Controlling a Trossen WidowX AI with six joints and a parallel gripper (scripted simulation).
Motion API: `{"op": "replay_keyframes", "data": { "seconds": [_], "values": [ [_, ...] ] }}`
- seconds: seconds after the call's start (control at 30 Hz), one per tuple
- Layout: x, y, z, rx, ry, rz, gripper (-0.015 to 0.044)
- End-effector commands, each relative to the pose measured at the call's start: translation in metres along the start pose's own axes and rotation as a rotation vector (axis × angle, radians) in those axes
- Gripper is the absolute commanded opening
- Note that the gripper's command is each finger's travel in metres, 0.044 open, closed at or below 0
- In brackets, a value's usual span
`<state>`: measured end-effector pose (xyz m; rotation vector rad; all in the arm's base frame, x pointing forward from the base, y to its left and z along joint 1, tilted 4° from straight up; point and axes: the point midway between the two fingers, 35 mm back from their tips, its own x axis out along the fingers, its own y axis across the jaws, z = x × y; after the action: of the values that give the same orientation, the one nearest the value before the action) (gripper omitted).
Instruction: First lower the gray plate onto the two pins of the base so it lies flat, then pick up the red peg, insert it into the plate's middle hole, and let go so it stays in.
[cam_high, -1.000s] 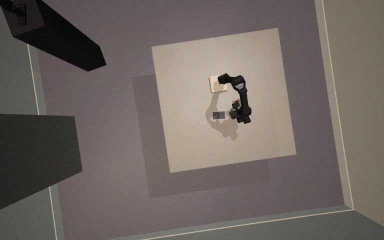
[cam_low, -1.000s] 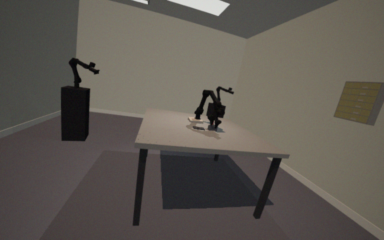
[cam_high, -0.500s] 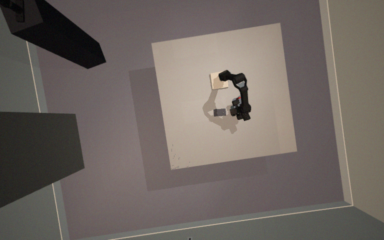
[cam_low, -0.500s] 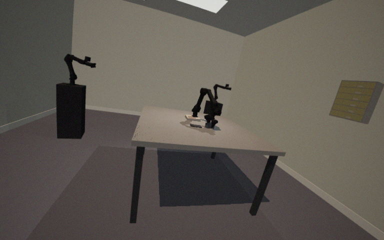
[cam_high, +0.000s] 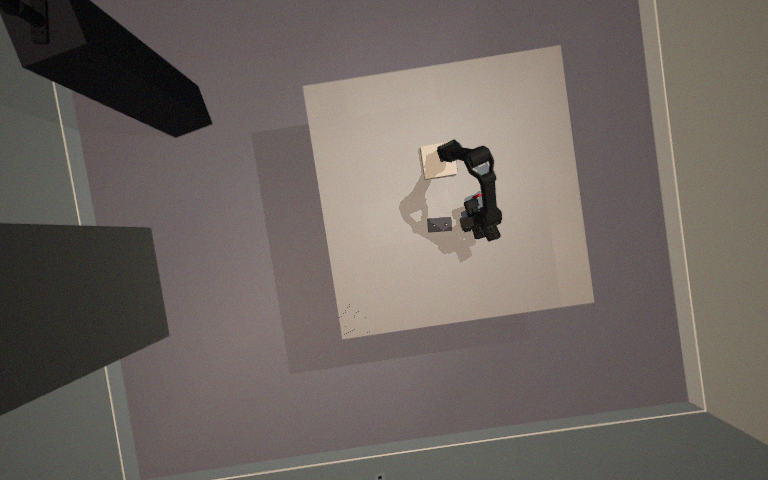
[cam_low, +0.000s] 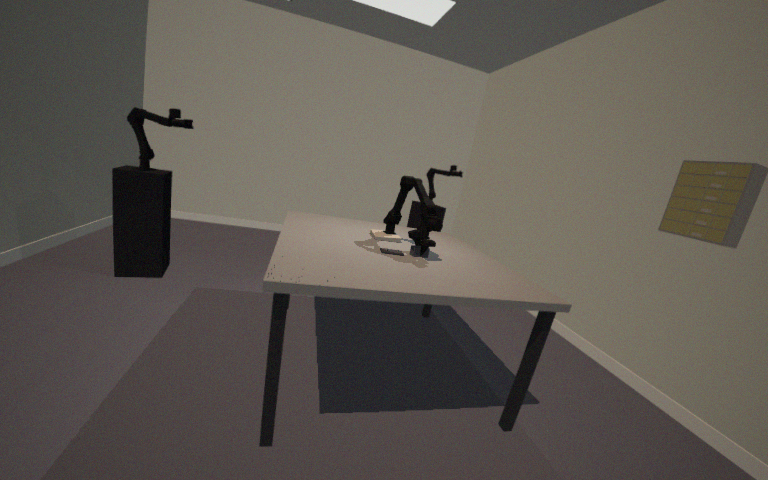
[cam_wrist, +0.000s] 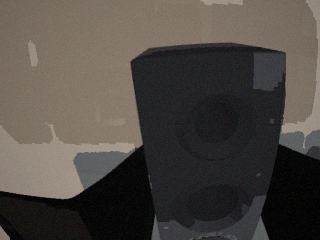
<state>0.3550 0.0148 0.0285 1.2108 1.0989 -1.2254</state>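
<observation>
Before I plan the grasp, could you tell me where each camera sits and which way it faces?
Top: overhead, facing straight down on the table; shows the whole arm and the gray plate.
Exterior: off a table corner, looking across; the whole arm shows small.
Wrist: on the arm, looking down at the plate; only the fingers show.
Shared: top and wrist both see the plate.

A square beige table (cam_high: 526, 283) carries a tan mat (cam_high: 431, 167) under the arm's foot near its middle; a dark base (cam_high: 439, 225) lies nearby toward the near edge.
</observation>
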Motion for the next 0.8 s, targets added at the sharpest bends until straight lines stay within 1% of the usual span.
{"op": "replay_keyframes", "data": {
  "seconds": [0.0, 0.13, 0.77],
  "values": [
    [0.0, 0.0, -0.001, -0.005, 0.004, -0.001, 0.0098],
    [-0.007, 0.002, -0.001, -0.005, 0.004, -0.001, 0.0],
    [-0.066, 0.013, -0.005, -0.004, 0.005, 0.0, 0.0]
  ]
}}
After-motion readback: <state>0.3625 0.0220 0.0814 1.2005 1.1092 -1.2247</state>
